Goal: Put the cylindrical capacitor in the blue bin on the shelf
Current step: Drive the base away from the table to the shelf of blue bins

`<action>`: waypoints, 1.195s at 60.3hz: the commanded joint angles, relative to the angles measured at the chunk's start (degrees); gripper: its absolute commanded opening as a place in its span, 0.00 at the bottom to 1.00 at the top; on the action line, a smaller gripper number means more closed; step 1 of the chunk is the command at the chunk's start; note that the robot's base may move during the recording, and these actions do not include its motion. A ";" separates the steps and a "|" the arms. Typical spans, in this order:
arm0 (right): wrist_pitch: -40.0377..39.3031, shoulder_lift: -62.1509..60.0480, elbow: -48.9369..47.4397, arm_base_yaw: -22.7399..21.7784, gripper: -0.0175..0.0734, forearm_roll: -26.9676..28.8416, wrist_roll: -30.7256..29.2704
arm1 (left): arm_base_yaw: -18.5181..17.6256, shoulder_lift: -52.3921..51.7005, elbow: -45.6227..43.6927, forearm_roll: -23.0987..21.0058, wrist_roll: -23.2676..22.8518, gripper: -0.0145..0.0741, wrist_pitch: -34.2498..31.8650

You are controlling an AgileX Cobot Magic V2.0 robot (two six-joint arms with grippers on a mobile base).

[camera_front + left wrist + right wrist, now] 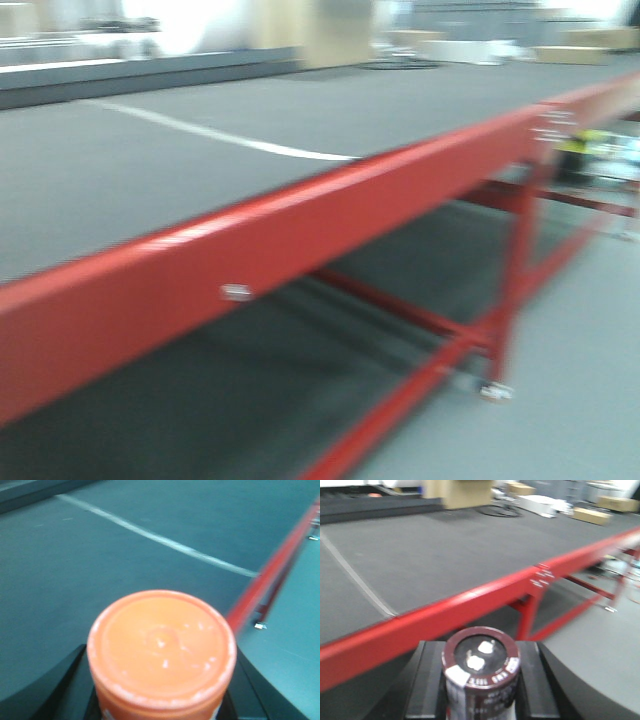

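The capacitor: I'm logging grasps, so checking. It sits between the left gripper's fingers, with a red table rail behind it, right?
No. The cylindrical capacitor sits between the fingers of the right gripper, not the left, as the right wrist view shows. The red table rail does run behind it. The left gripper holds an orange-lidded container.

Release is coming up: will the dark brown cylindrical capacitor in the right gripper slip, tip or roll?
Likely rigid: the dark brown cylindrical capacitor looks like a hard can. Its glossy sleeve may slip in the right gripper. Round sides would probably roll if it lands sideways; upright, it should stand.
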 commanded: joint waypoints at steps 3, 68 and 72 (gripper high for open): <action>-0.87 -0.26 -0.53 0.01 0.01 -0.03 -0.13 | -0.47 -0.29 -0.01 -0.26 0.00 0.04 -1.83; -0.87 -0.26 -0.53 0.01 0.01 -0.03 -0.13 | -0.47 -0.29 -0.01 -0.26 0.00 0.04 -1.83; -0.87 -0.26 -0.53 0.01 0.01 -0.03 -0.13 | -0.47 -0.29 -0.01 -0.26 0.00 0.04 -1.83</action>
